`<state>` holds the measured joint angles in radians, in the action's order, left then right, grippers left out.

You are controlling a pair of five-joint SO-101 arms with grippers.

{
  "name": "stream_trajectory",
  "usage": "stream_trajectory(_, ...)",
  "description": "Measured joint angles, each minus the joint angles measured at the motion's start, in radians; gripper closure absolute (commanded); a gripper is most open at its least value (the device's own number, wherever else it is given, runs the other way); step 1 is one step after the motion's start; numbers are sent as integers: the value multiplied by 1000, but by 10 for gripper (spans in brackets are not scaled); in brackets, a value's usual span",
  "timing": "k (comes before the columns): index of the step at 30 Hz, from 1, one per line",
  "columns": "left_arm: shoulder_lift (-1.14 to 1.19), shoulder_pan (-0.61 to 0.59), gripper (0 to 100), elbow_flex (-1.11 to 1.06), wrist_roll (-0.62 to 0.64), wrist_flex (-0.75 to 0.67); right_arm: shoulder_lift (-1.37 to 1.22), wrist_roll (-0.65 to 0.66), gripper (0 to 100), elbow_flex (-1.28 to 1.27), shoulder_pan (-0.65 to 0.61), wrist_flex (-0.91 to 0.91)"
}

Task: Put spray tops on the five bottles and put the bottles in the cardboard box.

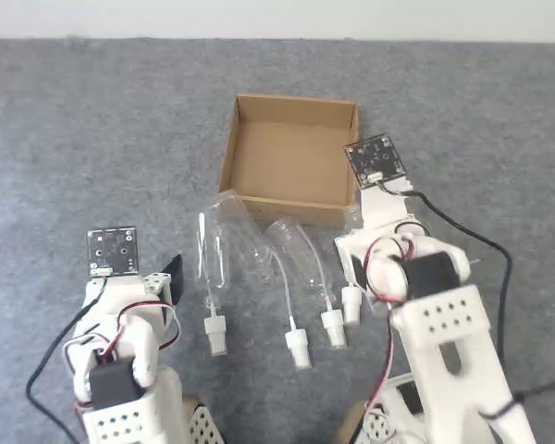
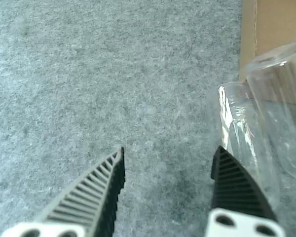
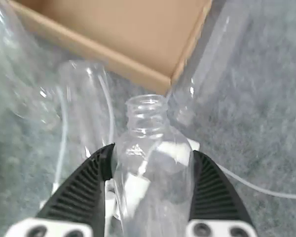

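The right tool (image 3: 153, 153) is clenched round a clear plastic bottle (image 3: 147, 111). Its ribbed black jaws press the bottle's sides just below the shoulders. The threaded neck is bare and open, and it points toward a corner of the brown cardboard box (image 3: 128, 29).

That box (image 1: 287, 157) stands open-topped on the grey felt-covered table (image 1: 92, 139), toward the middle of the far edge, and the right arm hangs over its near right corner. On the side of the box that faces the arms, several more clear bottles (image 1: 213, 250) lie on their sides in a loose cluster, the farthest of them up against the box's near wall.

Four white spray tops (image 1: 215, 333) lie in a ragged row closer to the near edge, with thin tubes running from some of them back toward the bottles. I cannot tell whether any of them is screwed on.

The left tool (image 2: 170, 150) is released, its jaws spread wide over bare felt toward the table's left side. One of the lying bottles (image 2: 241, 133) is just beside one jaw, and the box corner (image 2: 276, 24) is a little beyond it.
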<state>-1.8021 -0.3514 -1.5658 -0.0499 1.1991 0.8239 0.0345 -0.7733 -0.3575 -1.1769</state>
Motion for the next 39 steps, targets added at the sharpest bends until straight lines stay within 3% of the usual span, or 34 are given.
stream_trajectory(11, 0, 0, 728, 0, 0, 0, 238, -89, 919, -23, -57, 9)
stream_trajectory(23, 0, 0, 700, 0, 0, -15, 710, -91, 915, -434, -57, 255)
stream_trajectory(31, 0, 0, 678, 0, 0, -15, 990, -92, 917, -612, -52, 304)
stream_trajectory(39, 0, 0, 678, 3, 0, -44, 976, -127, 919, -704, 80, 414)
